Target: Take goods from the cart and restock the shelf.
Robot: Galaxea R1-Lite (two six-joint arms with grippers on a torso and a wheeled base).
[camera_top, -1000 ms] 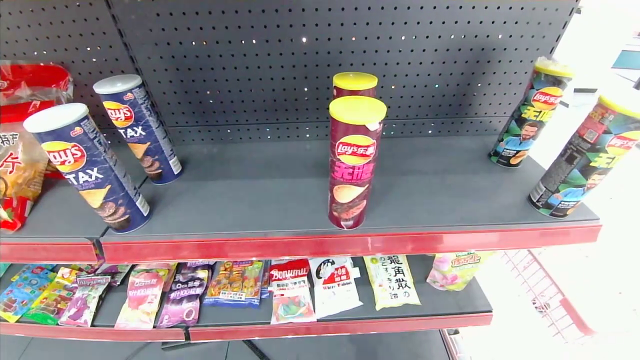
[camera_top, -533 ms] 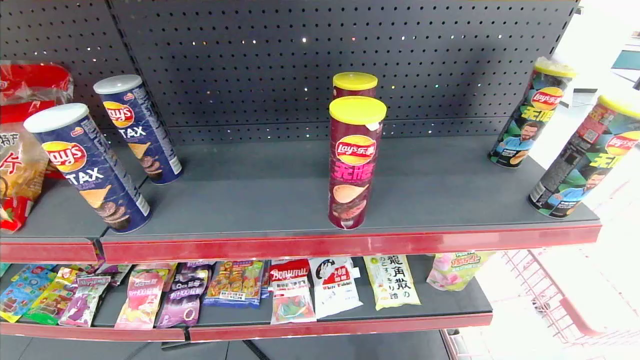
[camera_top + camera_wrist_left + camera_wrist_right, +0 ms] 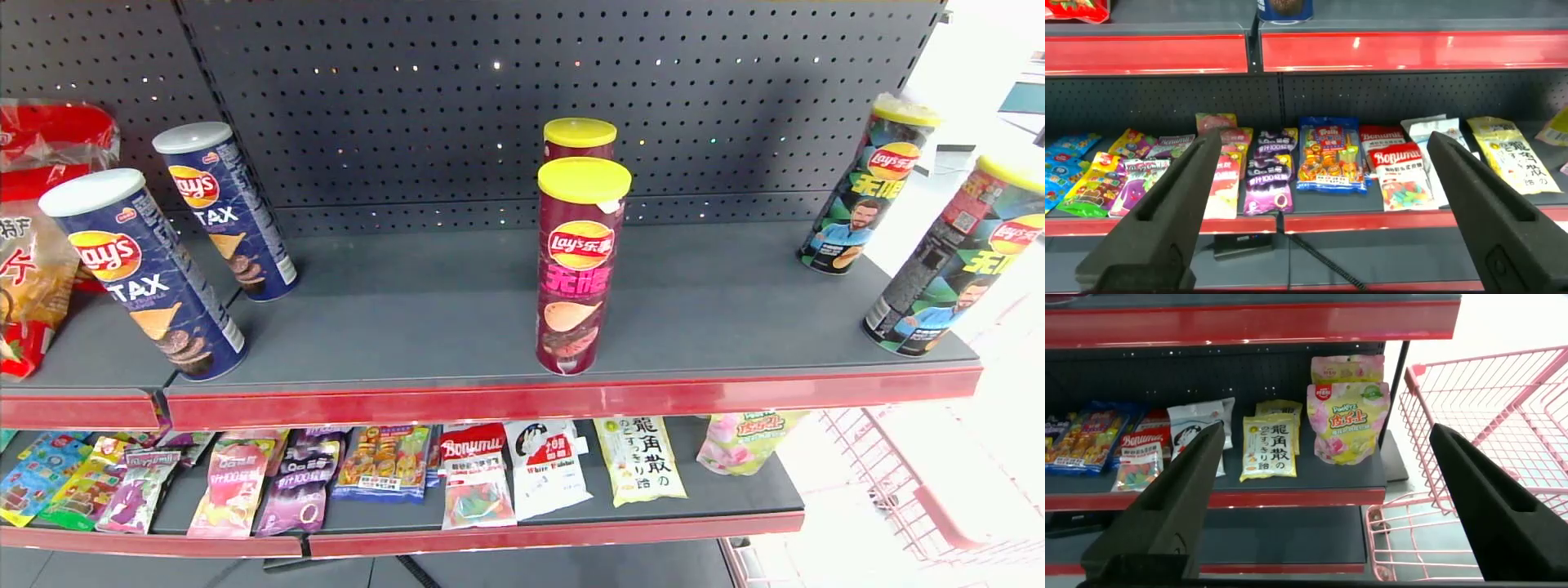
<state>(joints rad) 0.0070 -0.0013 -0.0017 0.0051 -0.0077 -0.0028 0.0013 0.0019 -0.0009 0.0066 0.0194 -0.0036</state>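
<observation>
The upper shelf [image 3: 457, 314] carries upright chip cans: two blue ones [image 3: 151, 273] at the left, two maroon ones with yellow lids [image 3: 578, 269] in the middle, and two green-and-black ones [image 3: 939, 261] at the right end. A pink wire cart [image 3: 1490, 416] stands just right of the shelving, its corner also in the head view [image 3: 914, 490]. My left gripper [image 3: 1324, 137] is open and holds nothing, facing the lower shelf's snack bags. My right gripper [image 3: 1327, 431] is open too, level with the lower shelf's right end beside the cart.
Flat snack bags [image 3: 384, 465] line the lower shelf, with a green-and-pink pouch [image 3: 1347, 416] at its right end. Red bagged goods [image 3: 33, 220] sit at the upper shelf's far left. Bare shelf lies between the can groups. A black cable [image 3: 1315, 253] runs under the lower shelf.
</observation>
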